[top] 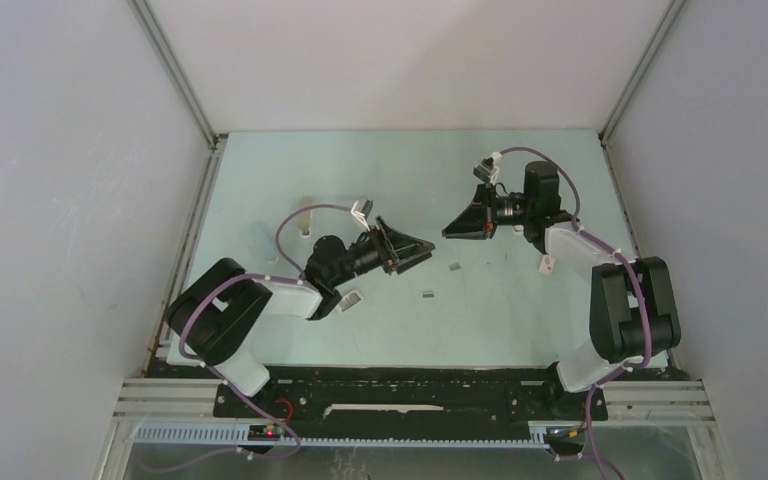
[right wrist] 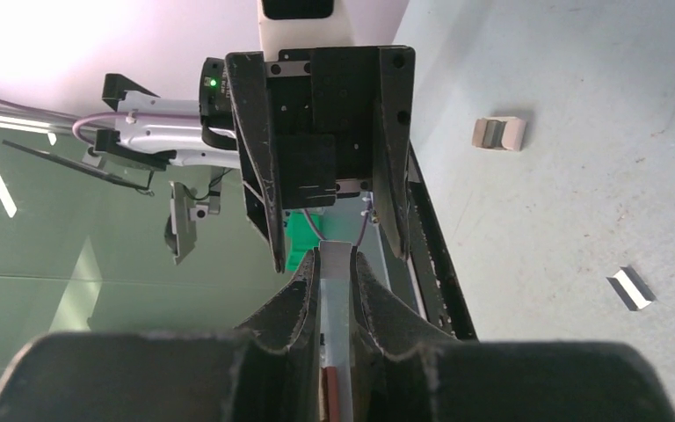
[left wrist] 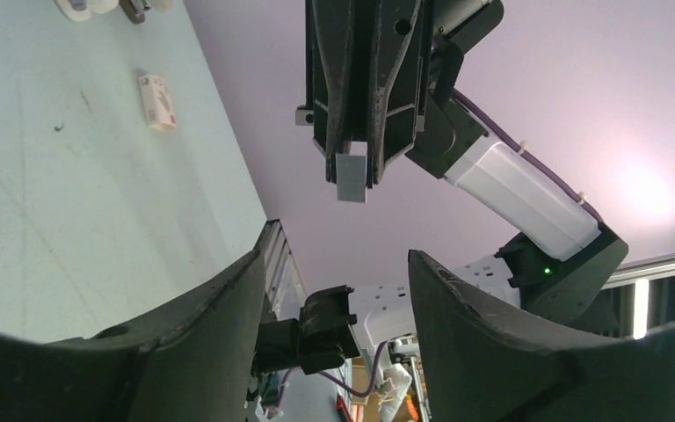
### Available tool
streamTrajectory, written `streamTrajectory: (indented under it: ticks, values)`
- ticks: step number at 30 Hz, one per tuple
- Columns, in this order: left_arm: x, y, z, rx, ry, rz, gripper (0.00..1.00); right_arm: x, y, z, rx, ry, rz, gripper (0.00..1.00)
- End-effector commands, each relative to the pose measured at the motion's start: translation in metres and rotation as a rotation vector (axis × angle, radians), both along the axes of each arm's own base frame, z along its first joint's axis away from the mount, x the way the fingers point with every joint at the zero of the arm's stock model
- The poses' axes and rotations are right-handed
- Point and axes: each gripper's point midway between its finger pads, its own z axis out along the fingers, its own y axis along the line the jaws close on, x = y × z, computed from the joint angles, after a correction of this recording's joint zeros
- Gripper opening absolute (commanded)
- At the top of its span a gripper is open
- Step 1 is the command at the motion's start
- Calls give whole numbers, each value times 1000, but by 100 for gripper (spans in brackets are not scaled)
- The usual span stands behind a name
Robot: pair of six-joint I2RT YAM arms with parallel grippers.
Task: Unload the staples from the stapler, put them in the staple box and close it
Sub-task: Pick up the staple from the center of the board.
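— What takes up most of the top view?
— A flat pale-green table (top: 380,170) between white walls. Two black-and-white arms reach in from the bottom edge. The left gripper (left wrist: 336,259) and the right gripper (top: 450,232) face each other tip to tip at centre frame, near but apart.

— And the claws?
— The left one's fingers stand apart with nothing between them. The right one is clamped on a slim pale-grey bar (left wrist: 350,178), and the bar's flat end pokes out past the fingertips.

— Where is the stapler?
— The small white rounded plastic stapler (left wrist: 79,7) seems to lie on the table at the top left corner of the left wrist view. The frame edge cuts most of it off, and from above I cannot pick it out.

— Anything smaller?
— A small cream rectangular box (left wrist: 158,102) with red print lies just below it in that view. A little beige block with a grey notch (right wrist: 501,132) sits upper right in the right wrist view. Two tiny dark-grey metal staples (top: 454,267) lie just below the grippers in the top view, and the second strip (top: 427,294) is lower left of the first.
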Motion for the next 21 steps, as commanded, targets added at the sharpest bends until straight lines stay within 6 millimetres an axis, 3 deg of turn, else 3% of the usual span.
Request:
streamTrajectory:
  ticks: [1, 21]
  values:
    - [5, -10, 35, -111, -46, -16, 64, -6, 5, 13, 30, -8, 40, 17]
    - [14, -22, 42, -173, -13, -19, 48, -12, 14, 9, 25, 3, 67, 18]
